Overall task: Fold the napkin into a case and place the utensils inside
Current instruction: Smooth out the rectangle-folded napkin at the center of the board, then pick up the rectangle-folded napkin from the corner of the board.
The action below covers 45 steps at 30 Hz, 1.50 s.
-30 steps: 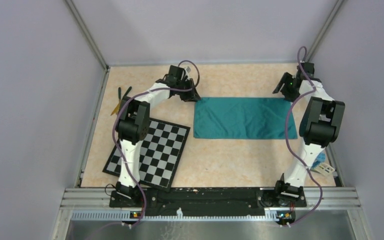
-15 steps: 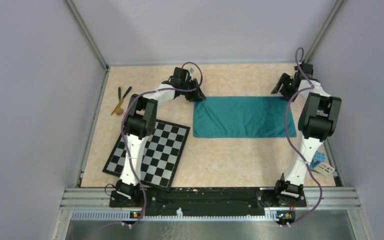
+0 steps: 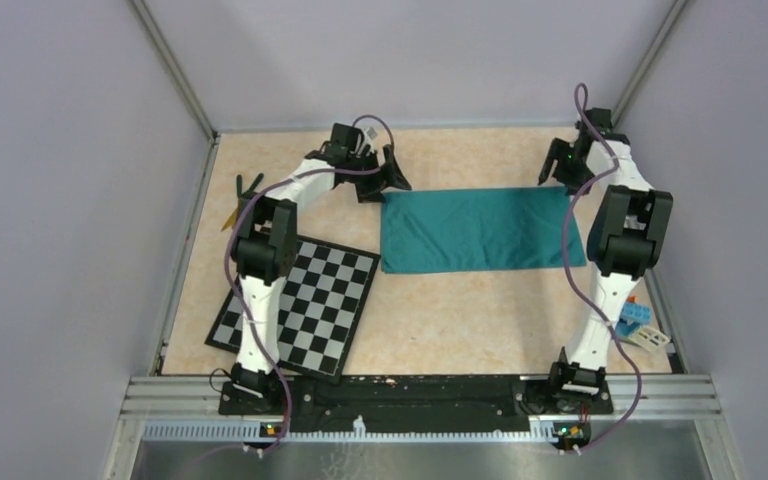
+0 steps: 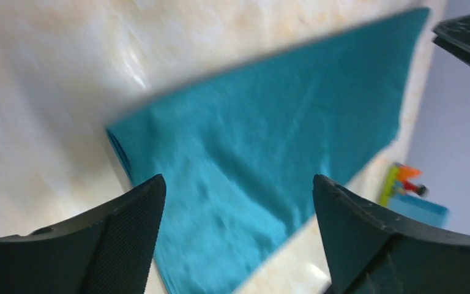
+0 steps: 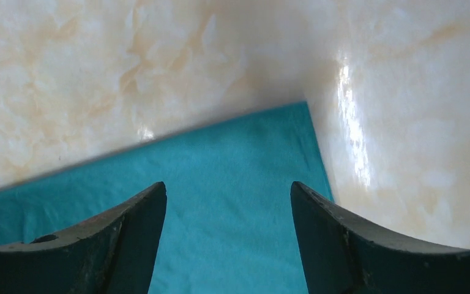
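Observation:
The teal-green napkin (image 3: 480, 228) lies flat as a wide rectangle, folded double, on the marbled table. My left gripper (image 3: 392, 180) hangs open just above its far left corner; in the left wrist view the cloth (image 4: 269, 141) shows between the spread jaws of the gripper (image 4: 237, 184), and nothing is held. My right gripper (image 3: 557, 170) is open over the far right corner, with the cloth (image 5: 232, 184) under the gripper's (image 5: 226, 187) parted tips. The utensils (image 3: 243, 190) lie at the far left by the wall, partly behind the left arm.
A black-and-white checkerboard (image 3: 300, 305) lies at the near left. Blue-and-green toy blocks (image 3: 638, 318) and a white piece (image 3: 650, 337) sit at the near right edge. Walls close in the table on the left, right and far sides.
The left gripper has opened wide at the napkin's far left corner. The right jaws widened slightly. Both grippers moved only slightly, and the napkin shifted a little left and farther away.

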{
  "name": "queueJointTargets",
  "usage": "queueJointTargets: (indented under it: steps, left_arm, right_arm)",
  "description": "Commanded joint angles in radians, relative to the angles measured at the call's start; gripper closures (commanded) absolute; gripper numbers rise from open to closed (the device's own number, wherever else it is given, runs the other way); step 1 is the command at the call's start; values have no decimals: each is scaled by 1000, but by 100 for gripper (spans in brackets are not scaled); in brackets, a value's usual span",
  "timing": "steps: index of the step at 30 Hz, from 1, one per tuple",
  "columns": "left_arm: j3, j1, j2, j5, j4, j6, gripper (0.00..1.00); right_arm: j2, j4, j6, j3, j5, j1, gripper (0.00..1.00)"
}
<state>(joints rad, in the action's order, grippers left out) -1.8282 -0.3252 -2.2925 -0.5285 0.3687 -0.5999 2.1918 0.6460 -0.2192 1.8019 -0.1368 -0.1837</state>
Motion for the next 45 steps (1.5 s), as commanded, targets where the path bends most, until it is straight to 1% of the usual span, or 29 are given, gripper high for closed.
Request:
queueJointTargets:
  steps: [1, 2, 4, 5, 6, 8, 10, 13, 15, 17, 22, 31, 37, 42, 45]
  left_arm:
    - [137, -16, 296, -179, -25, 85, 2]
    - [156, -17, 321, -216, -18, 120, 1]
    - [119, -18, 337, -252, 104, 193, 1]
    - [113, -20, 352, -259, 147, 206, 1]
    - [143, -24, 383, -267, 129, 193, 1]
    - [223, -46, 453, -276, 36, 164, 1]
    - [251, -88, 486, -266, 24, 158, 1]
    - [262, -135, 515, -290, 6, 144, 1]
    - [277, -158, 537, -285, -3, 143, 1]
    - [285, -168, 545, -291, -13, 140, 1]
    - [286, -162, 534, -298, -14, 138, 1]
    - [290, -145, 523, -334, -26, 116, 1]
    - [293, -139, 516, -339, -32, 115, 1]
    - [293, -132, 512, -346, -32, 113, 1]
    - [294, -130, 510, -344, -32, 114, 1]
  right_arm:
    - [-171, 250, 14, 52, 197, 22, 28]
    - [-181, 270, 17, 38, 200, 16, 29]
    - [-178, 323, 20, 31, 182, -5, 33]
    - [-176, 342, 25, 29, 178, -13, 34]
    - [-175, 351, 32, 20, 178, -22, 35]
    - [-168, 379, 52, 20, 176, -34, 35]
    - [-136, 433, 95, 51, 149, -43, 33]
    - [-80, 508, 144, 105, 178, -44, 30]
    - [-80, 484, 151, 85, 174, -57, 26]
    - [-57, 487, 162, 97, 164, -66, 25]
    - [-26, 468, 188, 100, 144, -66, 28]
    - [32, 450, 195, 115, 218, -40, 34]
    - [96, 459, 197, 176, 210, -30, 33]
    - [116, 450, 200, 173, 214, -13, 33]
    - [125, 442, 201, 174, 212, -3, 38]
